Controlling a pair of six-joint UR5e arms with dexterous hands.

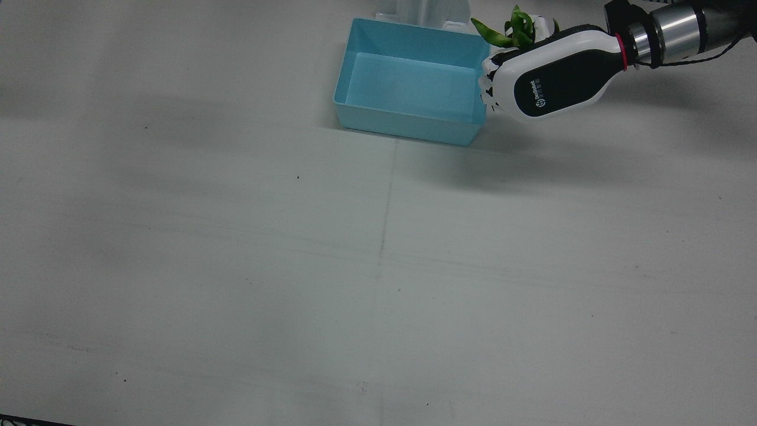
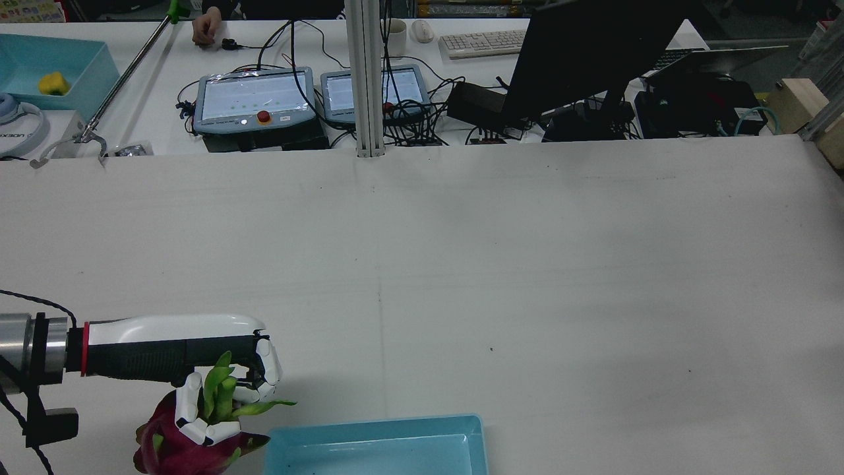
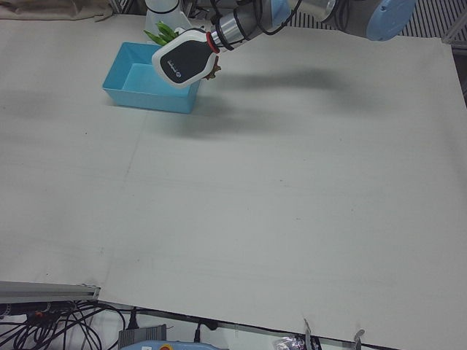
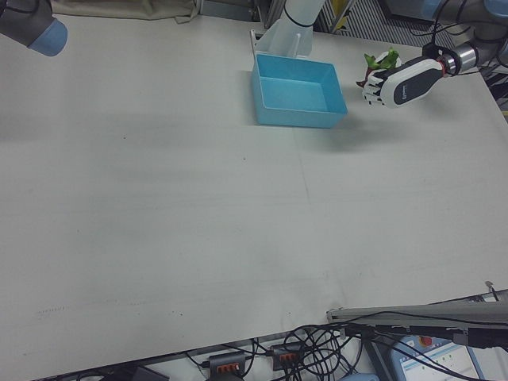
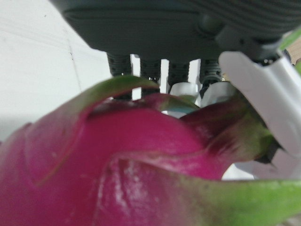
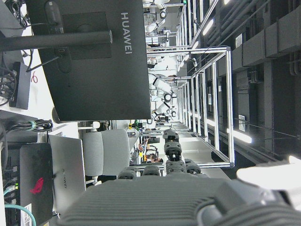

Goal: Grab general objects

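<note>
White and almost bare, the worktop [image 1: 236,266] was seen from nearly overhead in the front view, with a blue bin [image 1: 408,124] standing near its far edge. Just beside the bin's right wall the left hand [image 1: 550,77] was held palm down, and green leaves of a dragon fruit [image 1: 517,29] were visible behind it.

From the rear view, the left hand [image 2: 198,369] was shown with its fingers [image 2: 191,409] curled around the dragon fruit [image 2: 178,448], the magenta body below the palm and the green tips poking up between the fingers. The bin [image 2: 376,448] lay just beside the fruit, apart from it. A monitor [image 2: 593,53] and two control pendants [image 2: 257,99] were seen beyond the worktop.

In the left-front view the hand [image 3: 186,62] was placed over the bin's far right corner.

In the right-front view the hand [image 4: 401,79] was seen to the right of the bin [image 4: 302,111].

In the left hand view the fruit [image 5: 131,169] filled the frame, pressed against the fingers [image 5: 263,89].

In the right hand view only the back of the right hand [image 6: 188,197] was visible, aimed at a monitor [image 6: 94,56]; it was open.
</note>
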